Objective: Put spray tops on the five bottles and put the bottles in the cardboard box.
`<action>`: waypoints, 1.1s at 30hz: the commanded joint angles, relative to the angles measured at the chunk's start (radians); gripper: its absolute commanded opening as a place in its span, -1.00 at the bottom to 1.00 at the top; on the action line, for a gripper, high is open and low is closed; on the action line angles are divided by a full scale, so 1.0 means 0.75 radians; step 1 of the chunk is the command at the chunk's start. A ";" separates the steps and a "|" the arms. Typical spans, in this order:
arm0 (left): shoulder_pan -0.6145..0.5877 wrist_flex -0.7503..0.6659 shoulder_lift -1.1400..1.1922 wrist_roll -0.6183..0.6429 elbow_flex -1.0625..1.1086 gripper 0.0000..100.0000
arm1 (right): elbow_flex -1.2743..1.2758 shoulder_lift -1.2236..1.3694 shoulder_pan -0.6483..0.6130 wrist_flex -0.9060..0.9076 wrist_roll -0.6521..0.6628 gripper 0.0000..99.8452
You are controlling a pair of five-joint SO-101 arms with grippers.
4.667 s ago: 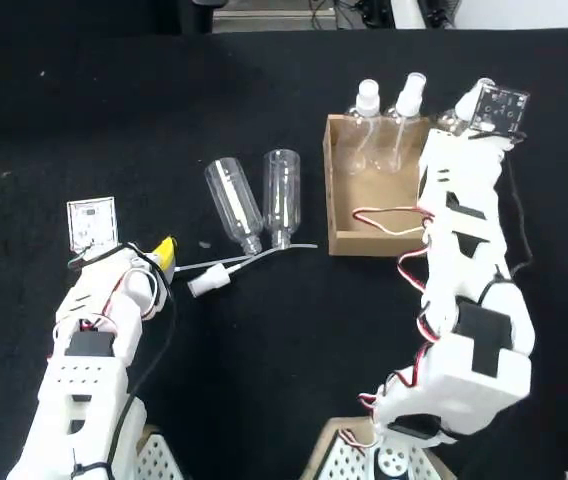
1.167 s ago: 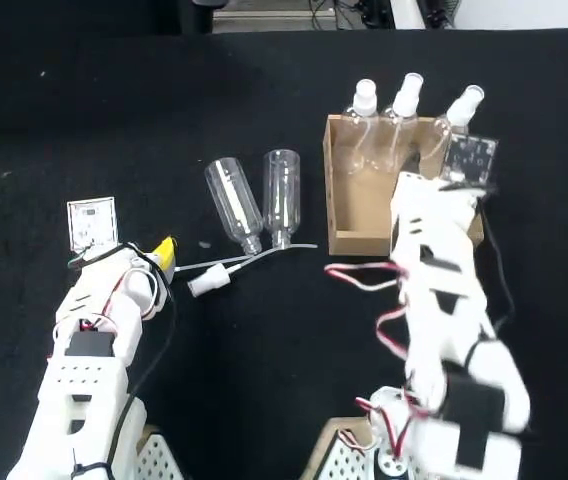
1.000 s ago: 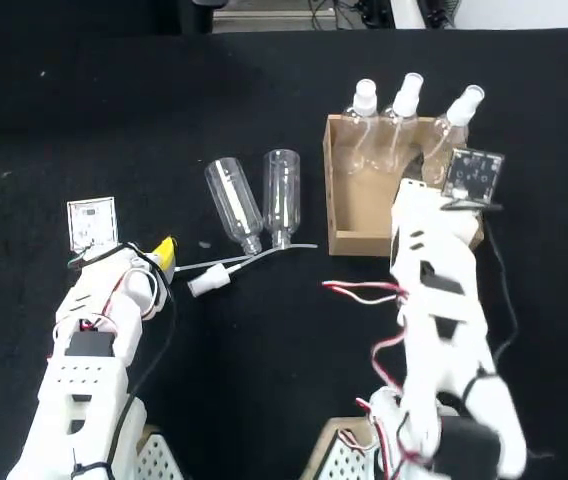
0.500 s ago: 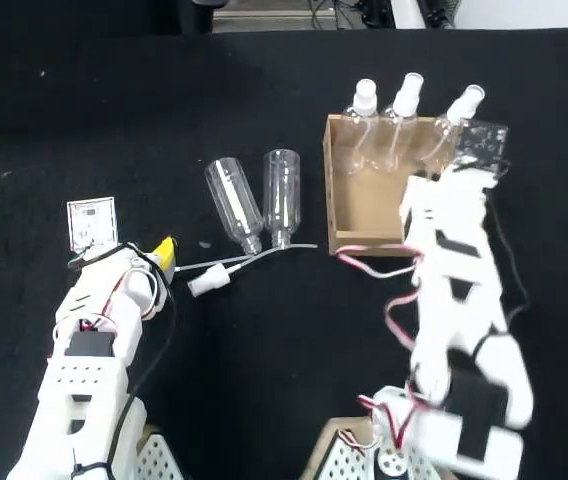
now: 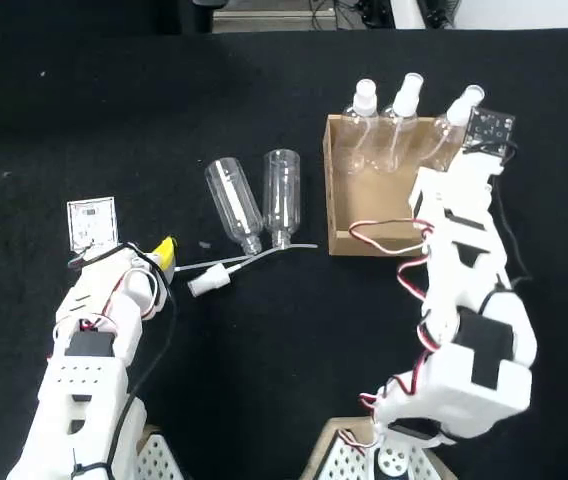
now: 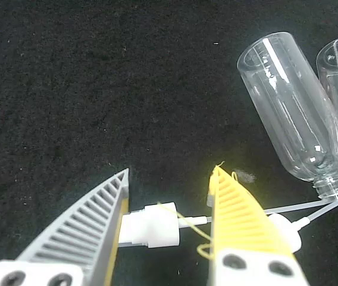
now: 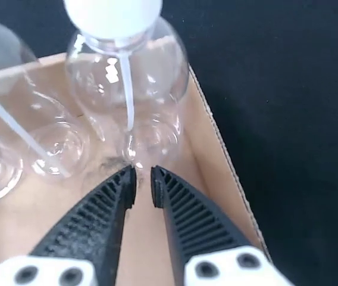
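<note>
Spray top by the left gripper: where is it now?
On the high view's left side, the spray top lies on the table between the left gripper's open fingers, just short of the two capless bottles' necks.

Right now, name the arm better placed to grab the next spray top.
Left. The left hand is open with a spray top between its fingers, beside the two uncapped bottles. The right hand is over at the cardboard box.

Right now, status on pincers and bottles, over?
Left pincer open around loose spray top. Right pincer shut, empty, over cardboard box. Three capped bottles boxed, two bare bottles outside.
</note>
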 commanded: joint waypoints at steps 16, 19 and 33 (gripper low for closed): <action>0.021 -0.031 -0.018 -0.020 -0.011 -0.58 | -0.228 0.167 -0.012 -0.004 0.004 -0.96; 0.021 -0.031 -0.016 -0.020 -0.011 -0.58 | -0.228 0.167 -0.014 -0.004 0.002 -0.96; 0.021 -0.031 -0.016 -0.023 -0.011 -0.58 | -0.222 0.157 -0.047 -0.004 -0.004 -0.96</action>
